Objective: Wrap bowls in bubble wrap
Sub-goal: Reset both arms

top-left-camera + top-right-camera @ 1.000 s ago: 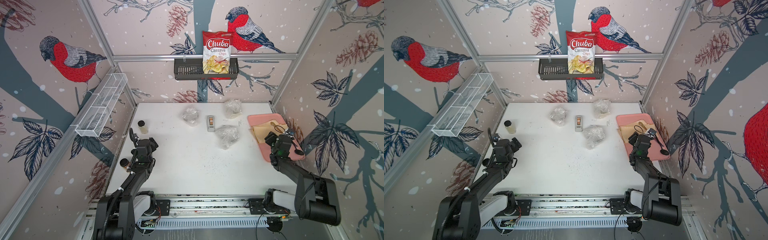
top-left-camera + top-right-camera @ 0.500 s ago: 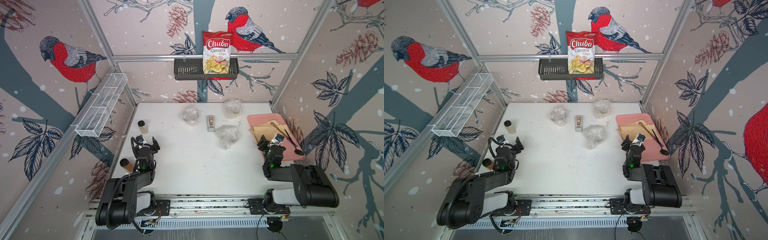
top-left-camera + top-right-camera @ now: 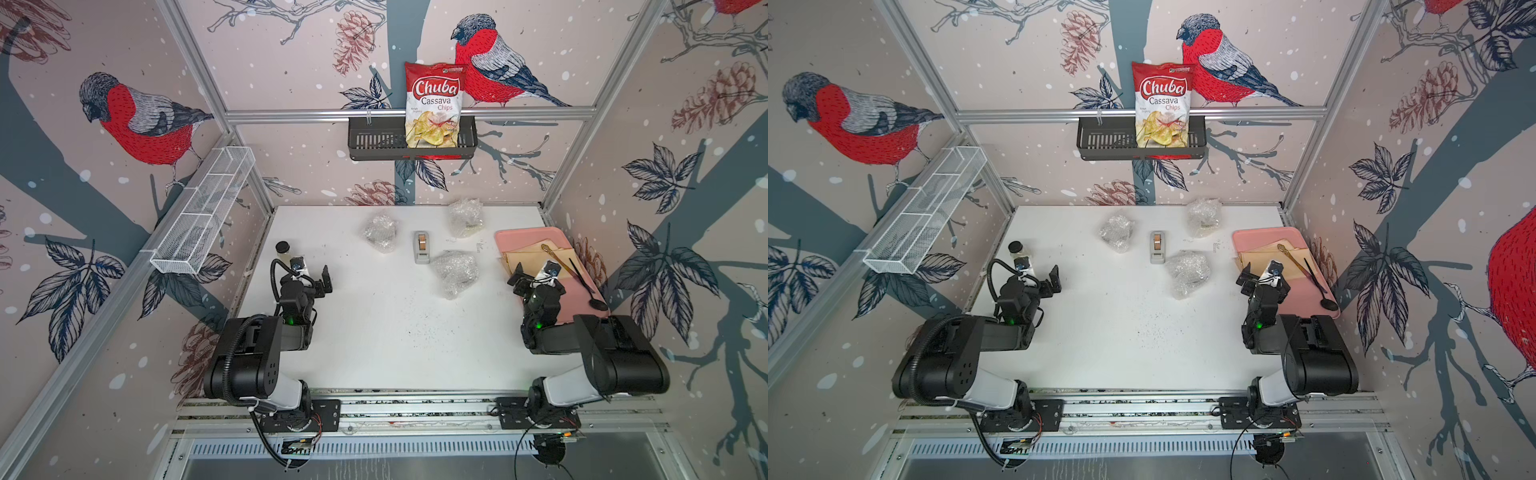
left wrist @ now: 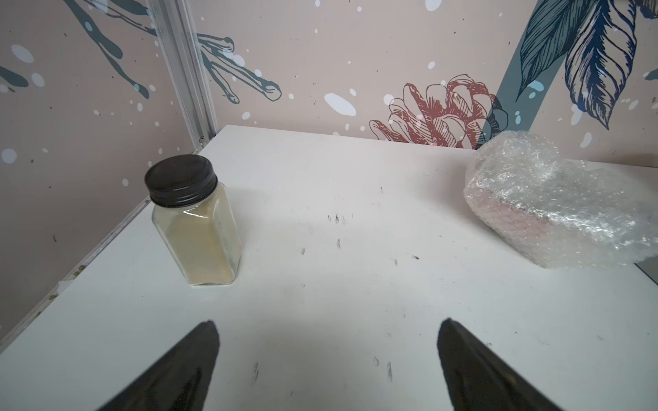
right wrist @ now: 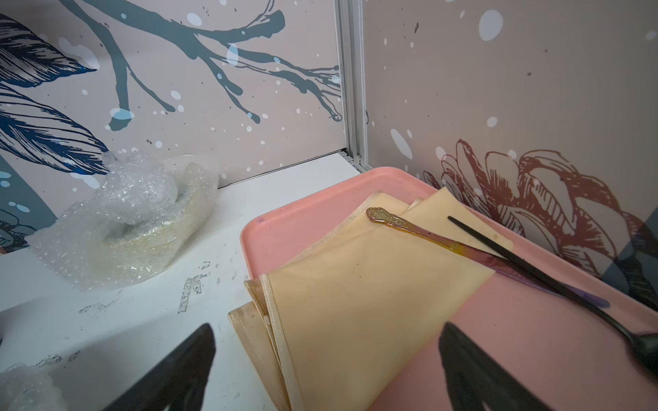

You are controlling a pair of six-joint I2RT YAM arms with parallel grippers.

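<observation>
Pinkish bowl, perhaps, under bubble wrap shows wrist-side only; end effectors released.

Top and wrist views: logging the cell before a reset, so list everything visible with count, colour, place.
bubble-wrap bundles: three, whitish, far half of table
tape dispenser: one, grey, among bundles
jar: one, black-lidded glass, table's left edge
tray: one, pink, table's right edge
folded sheets: several, tan, on tray
utensils: two, gold, black, on tray
chips bag: one, red-white, in black wall basket
wire shelf: one, white, left wall
left gripper: one, black, open, near jar
right gripper: one, black, open, by tray
</observation>
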